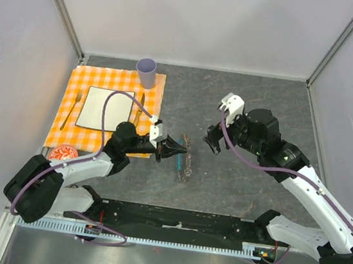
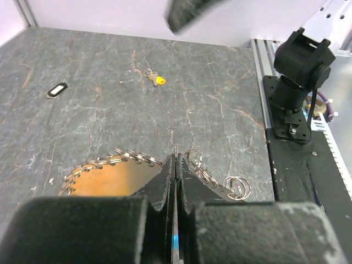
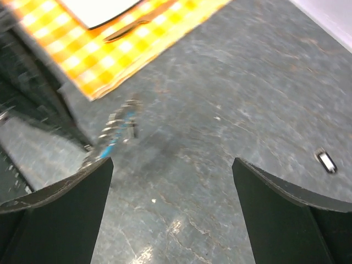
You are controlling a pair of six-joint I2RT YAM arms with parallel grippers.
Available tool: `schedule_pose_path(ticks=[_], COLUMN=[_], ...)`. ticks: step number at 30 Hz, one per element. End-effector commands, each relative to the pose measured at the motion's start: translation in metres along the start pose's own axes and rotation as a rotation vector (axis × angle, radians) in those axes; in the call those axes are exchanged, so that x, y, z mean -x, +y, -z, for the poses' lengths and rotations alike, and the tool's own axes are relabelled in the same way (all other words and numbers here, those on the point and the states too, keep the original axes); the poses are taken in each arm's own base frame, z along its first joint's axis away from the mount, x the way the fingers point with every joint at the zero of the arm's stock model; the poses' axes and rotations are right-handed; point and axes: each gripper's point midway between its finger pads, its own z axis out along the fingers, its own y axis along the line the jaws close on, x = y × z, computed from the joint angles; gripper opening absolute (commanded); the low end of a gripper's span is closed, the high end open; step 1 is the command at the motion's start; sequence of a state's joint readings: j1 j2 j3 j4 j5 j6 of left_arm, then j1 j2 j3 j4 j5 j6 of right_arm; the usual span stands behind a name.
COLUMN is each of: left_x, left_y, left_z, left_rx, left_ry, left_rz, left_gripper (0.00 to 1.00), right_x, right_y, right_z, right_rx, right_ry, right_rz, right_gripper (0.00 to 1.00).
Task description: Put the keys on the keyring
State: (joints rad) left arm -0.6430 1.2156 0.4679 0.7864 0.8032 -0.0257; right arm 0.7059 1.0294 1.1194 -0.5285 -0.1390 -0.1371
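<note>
The keyring (image 1: 184,160), a grey chain loop with a blue section, is held up above mid-table. My left gripper (image 1: 179,147) is shut on it. In the left wrist view the chain (image 2: 212,177) spreads to both sides of the closed jaws (image 2: 175,159), and a sliver of blue shows between them. A black key with a white centre (image 2: 57,89) and a yellow-orange key (image 2: 159,80) lie loose farther off. My right gripper (image 1: 213,143) is open and empty above the table. Its wrist view shows the gripper (image 3: 171,162), the keyring (image 3: 118,132) at the left and the black key (image 3: 327,161) at the right.
An orange checked placemat (image 1: 72,134) at the left holds a white plate (image 1: 101,108), a fork (image 1: 70,110) and a knife (image 1: 140,106). A purple cup (image 1: 146,72) stands at its far edge. A red round thing (image 1: 63,153) lies near its front corner. The black base rail (image 1: 178,220) runs along the near edge.
</note>
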Motion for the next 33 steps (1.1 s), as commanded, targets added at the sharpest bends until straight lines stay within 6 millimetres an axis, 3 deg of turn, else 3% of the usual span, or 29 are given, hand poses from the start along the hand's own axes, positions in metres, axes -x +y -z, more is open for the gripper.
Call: schedule_pose_path(ticks=[1,6,7,10,15,18,24,30,33], left_x=[0.04,0.036,0.037,0.035,0.028,0.034,0.047,0.048,0.049], left_y=[0.003,0.003,0.005,0.009,0.02,0.022,0.021,0.028,0.027], left_z=[0.005,0.011,0.012,0.016,0.026,0.032,0.041,0.047,0.046], left_rx=[0.06,0.089,0.099,0.135,0.226,0.267,0.315,0.384,0.39], left_ry=[-0.164,-0.181,-0.184,-0.177,-0.14,-0.137,-0.163,-0.149,-0.145], left_rz=[-0.121,-0.145,-0.158,-0.167,-0.193,-0.225,-0.268,-0.284,-0.294], left_gripper=[0.02,0.02,0.02,0.02,0.02,0.02,0.02,0.02,0.02], right_x=[0.002,-0.009,-0.013,-0.034,-0.076,-0.116,-0.192,-0.238,-0.255], right_y=[-0.056,-0.097,-0.12,-0.153,-0.189,-0.212,-0.244,-0.267,-0.266], right_z=[0.003,0.005,0.012,0.027,0.044,0.052,0.064,0.072,0.064], right_rx=[-0.256,-0.398,-0.497,-0.606,-0.689,-0.798,-0.901,-0.919,-0.849], right_ry=[-0.043,-0.044,-0.06,-0.039,0.077,0.176,0.341,0.441,0.466], right_rz=[-0.219,-0.377,-0.429,-0.442,-0.548,-0.678,-0.87,-0.986,-1.072], right_gripper=[0.98,0.98,0.98,0.98,0.98,0.98,0.87,0.76,0.67])
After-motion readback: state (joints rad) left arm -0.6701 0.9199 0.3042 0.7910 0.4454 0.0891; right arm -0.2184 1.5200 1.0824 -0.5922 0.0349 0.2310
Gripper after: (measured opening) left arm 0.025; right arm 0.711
